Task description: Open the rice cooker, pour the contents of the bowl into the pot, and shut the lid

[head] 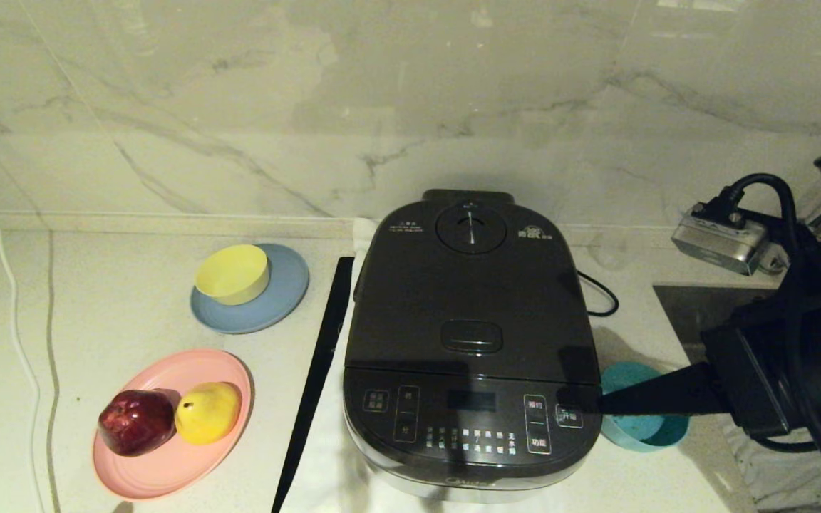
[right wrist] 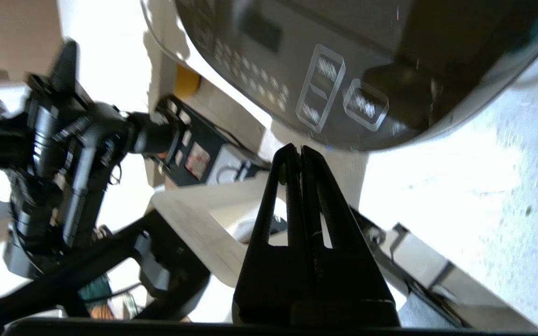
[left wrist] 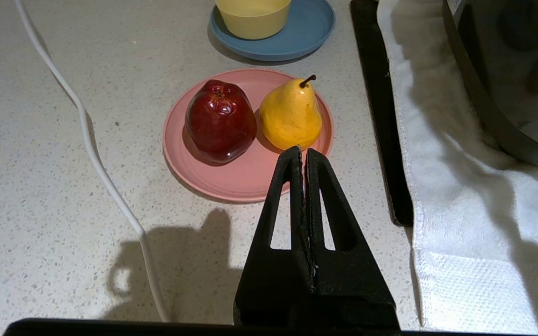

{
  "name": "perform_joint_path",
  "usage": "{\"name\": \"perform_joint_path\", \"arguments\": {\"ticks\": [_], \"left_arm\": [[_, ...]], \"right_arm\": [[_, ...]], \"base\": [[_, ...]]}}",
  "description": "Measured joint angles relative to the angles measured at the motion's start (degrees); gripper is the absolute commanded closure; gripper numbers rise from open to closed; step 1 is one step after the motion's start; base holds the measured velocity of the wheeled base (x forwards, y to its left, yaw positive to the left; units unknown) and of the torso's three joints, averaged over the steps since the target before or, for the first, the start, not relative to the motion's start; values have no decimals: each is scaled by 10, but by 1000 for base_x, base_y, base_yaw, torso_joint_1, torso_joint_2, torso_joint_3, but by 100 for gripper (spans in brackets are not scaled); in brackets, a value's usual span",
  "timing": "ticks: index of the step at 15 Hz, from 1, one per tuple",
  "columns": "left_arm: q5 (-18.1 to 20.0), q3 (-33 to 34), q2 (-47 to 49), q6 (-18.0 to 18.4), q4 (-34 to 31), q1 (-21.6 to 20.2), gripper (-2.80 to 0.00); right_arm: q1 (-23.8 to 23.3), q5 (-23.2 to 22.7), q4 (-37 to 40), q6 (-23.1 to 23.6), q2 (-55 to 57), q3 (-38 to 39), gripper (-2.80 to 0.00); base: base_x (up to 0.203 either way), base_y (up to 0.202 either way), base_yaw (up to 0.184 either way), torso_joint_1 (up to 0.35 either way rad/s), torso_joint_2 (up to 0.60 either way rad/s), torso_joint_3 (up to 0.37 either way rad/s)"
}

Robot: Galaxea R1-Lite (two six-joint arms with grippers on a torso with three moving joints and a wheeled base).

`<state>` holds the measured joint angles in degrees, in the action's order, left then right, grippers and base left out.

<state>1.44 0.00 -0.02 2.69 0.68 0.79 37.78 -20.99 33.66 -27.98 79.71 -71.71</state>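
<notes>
Rice cooker (head: 471, 342): lid (head: 469, 285) down, on white towel (left wrist: 465, 196).
Counter (head: 97, 299): pale speckled stone; marble wall (head: 311, 107) behind.
Right gripper (head: 606, 400): pinched together, empty, over teal bowl (head: 642, 427).
Left gripper (left wrist: 303, 156): closed, empty, near pink plate (left wrist: 231, 179).

pink plate (head: 168, 470): near the bench's front-left edge, holding a red apple (head: 137, 422) touching a yellow pear (head: 208, 412)
yellow bowl (head: 232, 273): on a blue plate (head: 268, 310), farther back

You are looking at a home kitchen: a pale speckled stone countertop (head: 118, 299) runs up to a glossy veined marble backsplash (head: 382, 107). A large dark grey electric rice cooker (head: 471, 342) sits there, with a red apple (head: 137, 422) and yellow pear (head: 208, 412) on a round pink plate (head: 168, 470).
</notes>
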Motion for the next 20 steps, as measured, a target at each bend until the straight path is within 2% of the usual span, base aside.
{"name": "perform_joint_path", "arguments": {"ticks": [6, 20], "left_arm": [[0, 0, 0, 0, 0, 0, 0], [0, 0, 0, 0, 0, 0, 0]], "right_arm": [[19, -1, -7, 0, 15, 33, 0], [9, 1, -5, -5, 68, -18, 0]], "base": [[0, 0, 0, 0, 0, 0], [0, 0, 0, 0, 0, 0]]}}
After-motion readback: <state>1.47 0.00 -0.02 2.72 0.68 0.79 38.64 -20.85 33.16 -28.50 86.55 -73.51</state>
